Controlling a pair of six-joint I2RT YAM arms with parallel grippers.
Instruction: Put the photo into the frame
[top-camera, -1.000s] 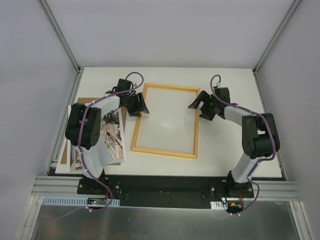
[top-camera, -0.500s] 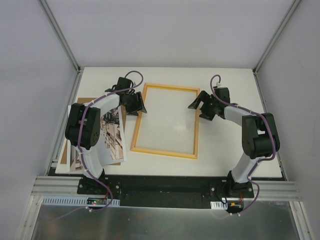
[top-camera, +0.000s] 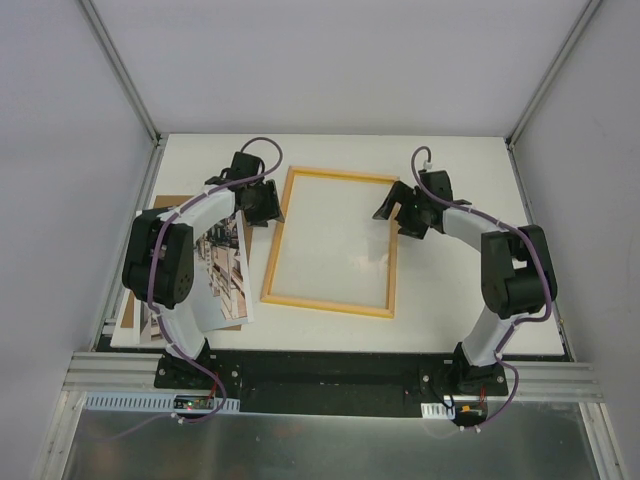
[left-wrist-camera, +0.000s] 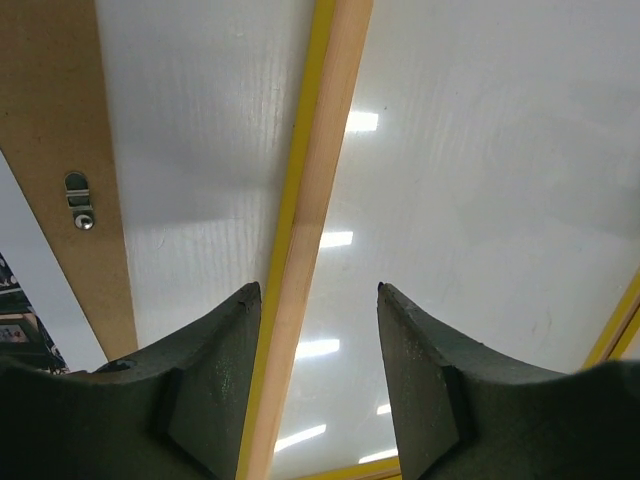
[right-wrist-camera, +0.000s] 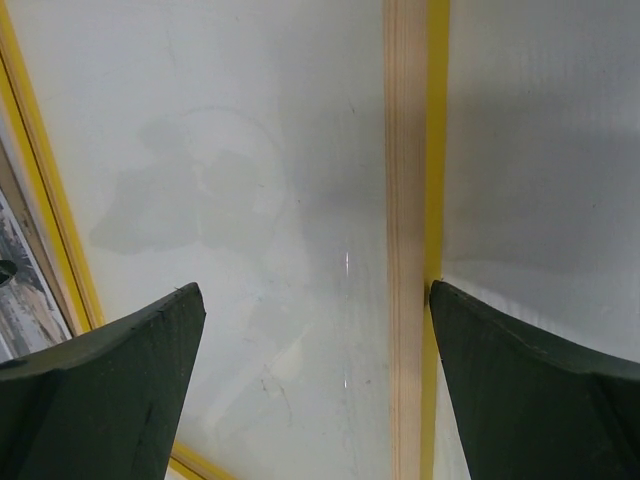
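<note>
Step in hand, as judged: settling of frame ahead of loading, with photo not yet inserted.

Frame position: lies flat at middle of table, pale wood back upward, opening holding only clear pane. Shows yellow along rail edges in both wrist views.

Photo position: lies print-up at left edge of table on brown backing board, partly hidden under left arm, near frame's left rail but apart from it.

Left gripper: hovers over left rail near frame's far-left corner, jaws half spread astride rail, pinching nothing. Cannot tell whether a finger touches rail.

Right gripper: hovers over right rail near far-right corner, jaws spread wide astride rail, holding nothing.

Next move, as judged:
- Raise both grippers clear of frame.
- Take photo by a free white edge; expect thin paper to flex.
- Align photo corners with opening before lowering.
- Guard against nudging frame out of square.
</note>
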